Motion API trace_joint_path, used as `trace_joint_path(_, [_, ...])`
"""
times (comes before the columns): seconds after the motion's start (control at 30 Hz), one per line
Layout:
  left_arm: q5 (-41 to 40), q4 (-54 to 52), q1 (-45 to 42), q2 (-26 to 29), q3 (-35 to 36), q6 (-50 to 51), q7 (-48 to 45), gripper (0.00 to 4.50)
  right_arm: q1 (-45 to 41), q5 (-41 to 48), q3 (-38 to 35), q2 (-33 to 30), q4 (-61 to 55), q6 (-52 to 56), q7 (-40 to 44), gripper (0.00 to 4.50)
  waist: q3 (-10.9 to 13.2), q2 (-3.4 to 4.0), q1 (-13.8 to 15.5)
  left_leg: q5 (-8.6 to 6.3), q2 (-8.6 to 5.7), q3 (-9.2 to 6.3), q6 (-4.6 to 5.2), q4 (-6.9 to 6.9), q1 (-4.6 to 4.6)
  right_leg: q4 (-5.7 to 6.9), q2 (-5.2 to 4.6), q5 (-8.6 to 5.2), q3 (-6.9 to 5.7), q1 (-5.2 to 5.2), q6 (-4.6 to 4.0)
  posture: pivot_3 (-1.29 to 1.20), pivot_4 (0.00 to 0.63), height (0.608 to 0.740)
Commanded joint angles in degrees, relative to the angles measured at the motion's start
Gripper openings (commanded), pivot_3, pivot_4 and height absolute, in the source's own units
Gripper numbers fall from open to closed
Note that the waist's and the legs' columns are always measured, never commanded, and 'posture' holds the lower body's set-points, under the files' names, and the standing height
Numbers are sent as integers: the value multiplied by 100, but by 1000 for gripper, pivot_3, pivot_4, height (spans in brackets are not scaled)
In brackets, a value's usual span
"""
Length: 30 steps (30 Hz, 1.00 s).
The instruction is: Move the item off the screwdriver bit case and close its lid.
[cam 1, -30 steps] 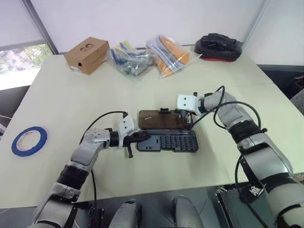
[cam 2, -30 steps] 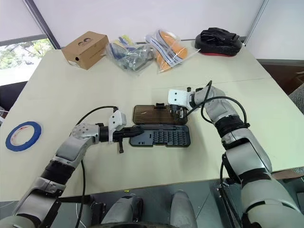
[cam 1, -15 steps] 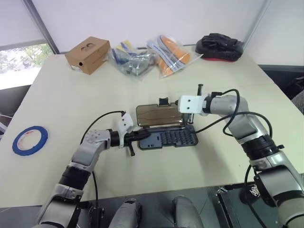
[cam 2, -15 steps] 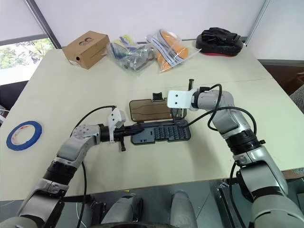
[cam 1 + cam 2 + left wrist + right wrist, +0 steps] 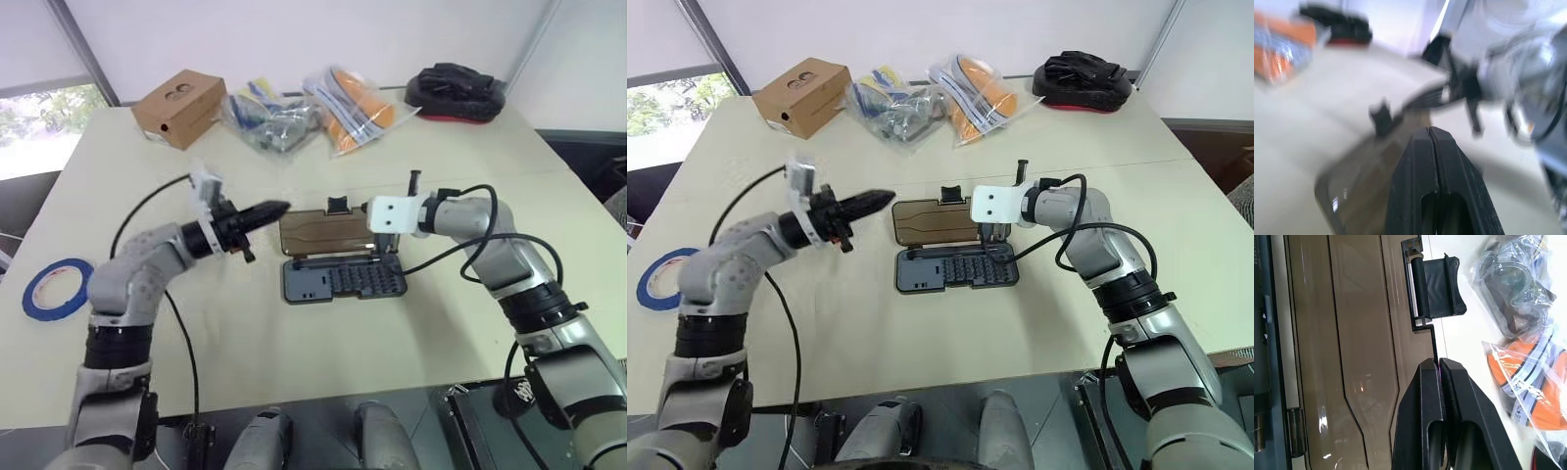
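My left pincer [image 5: 279, 208], clenched on nothing, hangs above the table just left of the lid [image 5: 326, 233], arm bent and raised. The screwdriver bit case [image 5: 345, 281] lies open, its grey tray on the lid's near side. The lid looks light, stiff and slick; I would take its far edge by the latch. There my right pincer [image 5: 1439, 366] is clenched on that edge, forearm reaching in from the right.
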Motion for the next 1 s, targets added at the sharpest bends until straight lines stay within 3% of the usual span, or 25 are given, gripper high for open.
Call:
trace_joint_path(0.03, [267,580,-257,77,185,-323,325,0,-63,4,-132,-14,-318,-47,-63,53,0,0,2,0,-4,0,0,0,0,0,0,0,0,0,0,0,150,740])
trace_joint_path(0.23, [918,1903,-765,-218,-55,-1056,572,0,-82,-3,-133,-4,-348,-18,-59,53,1,-3,19,0,-8,0,0,1,0,-2,-1,0,-2,1,0,0,150,740])
trace_joint_path(0.4, [1540,2828,-982,-463,-594,-1766,203,0,-13,62,-170,0,-478,104,-9,53,2,-3,3,0,-10,1,-1,1,-1,-2,-2,0,-2,1,1,0,150,740])
trace_joint_path(0.73, [2018,3334,-1067,-655,-1159,-2183,-477,0,99,63,-187,-38,-718,304,45,53,2,-4,-17,0,-10,1,0,0,-1,-1,-1,0,-4,0,1,0,150,740])
trace_joint_path(0.83, [2063,3401,-1096,-669,-1146,-2230,-512,0,111,104,-202,-34,-766,334,74,904,2,-4,-13,0,-10,1,0,1,-1,0,-2,0,-4,0,1,0,150,740])
trace_joint_path(1.0, [2117,3439,-1119,-677,-1121,-2251,-559,0,-5,217,-322,-180,-1009,657,346,3453,2,-4,-13,0,-10,0,0,2,-1,0,-2,1,-4,0,1,0,150,740])
